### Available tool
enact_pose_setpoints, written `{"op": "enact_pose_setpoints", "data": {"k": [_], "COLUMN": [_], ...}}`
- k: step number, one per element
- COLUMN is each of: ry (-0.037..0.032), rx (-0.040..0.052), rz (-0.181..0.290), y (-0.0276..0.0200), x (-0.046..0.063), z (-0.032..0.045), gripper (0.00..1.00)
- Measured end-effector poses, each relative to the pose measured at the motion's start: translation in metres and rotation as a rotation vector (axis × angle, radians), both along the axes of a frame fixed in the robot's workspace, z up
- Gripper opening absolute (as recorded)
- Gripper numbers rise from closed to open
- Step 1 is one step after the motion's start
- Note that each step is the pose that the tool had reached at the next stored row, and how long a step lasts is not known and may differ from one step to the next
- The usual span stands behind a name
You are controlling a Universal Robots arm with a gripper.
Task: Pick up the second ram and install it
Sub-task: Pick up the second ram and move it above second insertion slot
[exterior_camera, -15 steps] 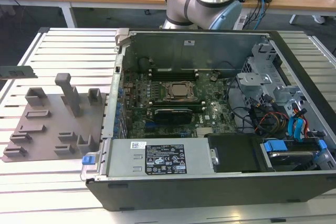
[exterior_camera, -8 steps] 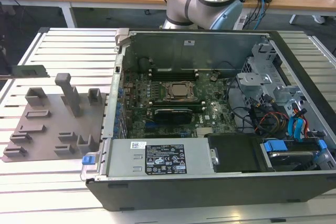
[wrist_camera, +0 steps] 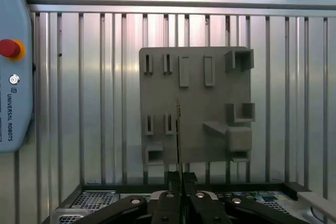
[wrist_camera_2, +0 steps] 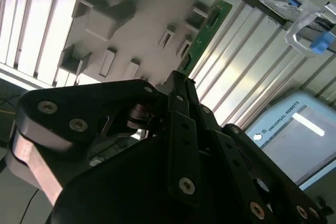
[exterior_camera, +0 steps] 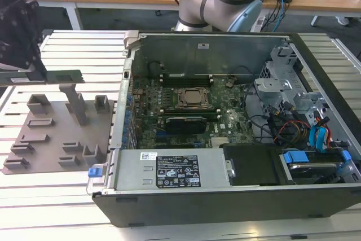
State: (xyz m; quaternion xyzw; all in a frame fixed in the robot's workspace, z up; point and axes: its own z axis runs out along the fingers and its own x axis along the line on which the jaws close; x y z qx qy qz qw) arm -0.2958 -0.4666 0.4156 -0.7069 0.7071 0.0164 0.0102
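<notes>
In the exterior view, the second ram [exterior_camera: 62, 75], a slim green stick, hangs level above the grey fixture plate [exterior_camera: 56, 134] at the view's left. My gripper [exterior_camera: 35, 71] is shut on the middle of it. The second wrist view shows the ram [wrist_camera_2: 207, 24] reaching out from the shut gripper [wrist_camera_2: 178, 77] over the plate [wrist_camera_2: 142, 19]. In the first wrist view the ram [wrist_camera: 178, 129] appears edge-on, clamped in the gripper [wrist_camera: 180, 178] above the plate [wrist_camera: 194, 98]. The open computer case [exterior_camera: 214, 35] lies to the exterior view's right, with the CPU socket [exterior_camera: 192, 98] on its motherboard.
The fixture plate carries several upright grey blocks [exterior_camera: 76, 103]. The case holds a power supply [exterior_camera: 169, 170], drive cages [exterior_camera: 282, 91] and loose cables [exterior_camera: 316, 134]. A teach pendant [wrist_camera: 13, 77] lies on the slatted table beside the plate. The arm's base [exterior_camera: 225, 4] stands behind the case.
</notes>
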Motion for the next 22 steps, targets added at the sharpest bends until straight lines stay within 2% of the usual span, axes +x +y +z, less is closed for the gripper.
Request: {"op": "enact_pose_setpoints", "data": {"k": [3,11,13,14,17,22], "ry": [0.0,0.0003,0.0002,0.0004,0.0011,0.0014], "rx": [0.0,-0.0001,0.0,0.0,0.0,-0.0001], "rz": [0.0,0.0,0.0,0.0,0.0,0.0], "y": [0.0,0.0,0.0,0.0,0.0,0.0], "x": [0.014,0.069,0.076,0.087,0.111,0.13], "z": [0.0,0.0001,0.0,0.0,-0.0001,-0.0001], "gripper": [0.13,0.13,0.13,0.13,0.13,0.13]}}
